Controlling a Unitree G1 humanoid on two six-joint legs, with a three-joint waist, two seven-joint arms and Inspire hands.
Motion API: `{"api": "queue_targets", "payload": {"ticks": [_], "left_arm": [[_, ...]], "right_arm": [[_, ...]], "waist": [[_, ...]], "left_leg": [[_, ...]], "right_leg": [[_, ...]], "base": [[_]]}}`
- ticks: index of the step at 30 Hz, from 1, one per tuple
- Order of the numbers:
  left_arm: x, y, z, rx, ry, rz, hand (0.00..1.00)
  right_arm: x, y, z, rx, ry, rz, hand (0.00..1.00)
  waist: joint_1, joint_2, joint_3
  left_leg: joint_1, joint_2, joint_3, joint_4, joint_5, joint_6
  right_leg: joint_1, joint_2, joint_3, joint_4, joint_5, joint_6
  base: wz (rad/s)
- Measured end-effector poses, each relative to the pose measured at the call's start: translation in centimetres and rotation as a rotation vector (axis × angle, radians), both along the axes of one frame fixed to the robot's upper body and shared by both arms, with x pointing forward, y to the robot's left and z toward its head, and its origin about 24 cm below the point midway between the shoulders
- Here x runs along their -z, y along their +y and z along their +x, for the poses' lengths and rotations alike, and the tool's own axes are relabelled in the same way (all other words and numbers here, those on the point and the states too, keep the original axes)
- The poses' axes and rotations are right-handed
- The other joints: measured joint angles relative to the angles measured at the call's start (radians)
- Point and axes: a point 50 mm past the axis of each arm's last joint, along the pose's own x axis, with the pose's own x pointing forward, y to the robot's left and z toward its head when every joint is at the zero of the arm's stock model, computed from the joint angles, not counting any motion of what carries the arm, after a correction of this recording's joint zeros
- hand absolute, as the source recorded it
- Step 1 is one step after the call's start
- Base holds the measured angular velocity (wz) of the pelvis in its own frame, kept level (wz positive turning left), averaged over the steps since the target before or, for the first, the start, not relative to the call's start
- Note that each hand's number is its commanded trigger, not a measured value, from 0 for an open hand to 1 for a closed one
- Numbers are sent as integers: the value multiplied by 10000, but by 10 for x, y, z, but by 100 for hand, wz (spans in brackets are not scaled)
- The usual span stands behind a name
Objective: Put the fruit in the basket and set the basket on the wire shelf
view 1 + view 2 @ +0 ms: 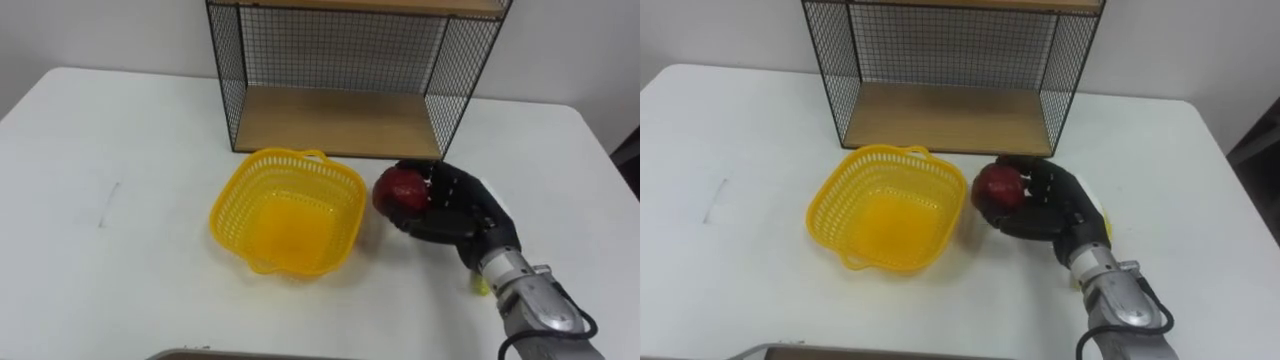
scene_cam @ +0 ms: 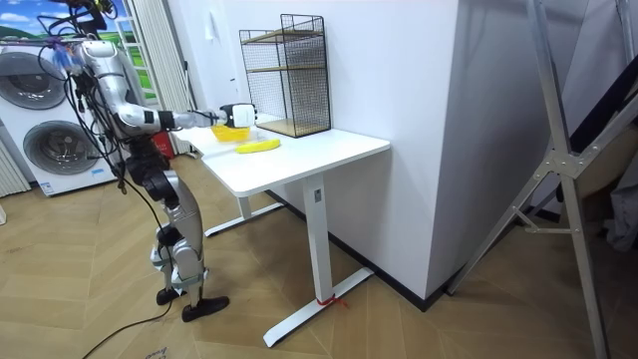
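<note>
Right hand fingers clasp red fruit, just beside basket rim.

White table: a faint dark mark sits on the left part of its top. At the table's near edge is the rim of a flat grey object, cut off by the frame; its kind cannot be determined. Beneath the table is a wood-patterned floor. A white wall stands directly behind the table. Two stacked washing machines stand to the room view's left of the table. Well apart from the table, to the room view's right, is a metal frame stand with grey fabric behind it.
</note>
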Motion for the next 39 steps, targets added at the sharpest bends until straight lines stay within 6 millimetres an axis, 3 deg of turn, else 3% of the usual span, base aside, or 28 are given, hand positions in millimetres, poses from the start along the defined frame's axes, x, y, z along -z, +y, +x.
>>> {"api": "queue_targets", "payload": {"ticks": [7, 12, 18, 23, 27, 32, 38, 39], "left_arm": [[0, 0, -1, -80, -55, -28, 0], [0, -1, -2, -55, -11, -44, 0], [1, -2, 1, -22, -64, -79, 0], [1, -2, 5, 5, -161, -76, 0], [0, -2, 11, 31, -308, -78, 0], [-2, 4, 20, 252, -461, 90, 0], [-2, 4, 21, 450, -335, 137, 0], [-2, 4, 21, 439, -295, 154, 0]], "right_arm": [[-34, 9, 8, -364, -1435, 639, 100], [-46, 14, 11, -486, -1970, 386, 100], [-52, 17, 13, -545, -2286, -455, 100], [-64, 30, 14, -1195, -2981, -2130, 100], [-61, 40, 12, -1915, -3001, -3336, 100], [-58, 53, 13, -2931, -3051, -5061, 100], [-52, 57, 12, -3476, -2672, -5811, 100], [-52, 58, 12, -3563, -2659, -5821, 88]], "waist": [[5, -56, 26], [85, -29, 39], [217, -21, 29], [240, -9, 14], [242, -83, -18], [303, -308, 90], [590, -402, 92], [604, -400, 92]], "left_leg": [[34, 2, 16, -34, -1, 0], [8, 14, -10, -39, -2, 0], [-83, 9, 14, -17, -1, 1], [-222, 21, 122, -9, 0, 2], [-200, 21, 116, -15, 1, 2], [-191, 25, 115, -37, 3, 5], [-182, 6, 109, -70, 1, 7], [-186, 7, 105, -69, 1, 7]], "right_leg": [[21, 4, 7, 62, 8, -12], [6, 10, -13, 28, 16, -26], [-117, 8, -35, 30, 30, -33], [-282, 13, 1, 31, 45, -39], [-242, 2, -33, 36, 46, -37], [-235, -2, -57, 30, 45, -38], [-255, -4, -45, 26, 62, -24], [-255, -4, -53, 27, 62, -24]], "base": [[0], [0], [-2], [-6], [1], [1], [-2], [5]]}}
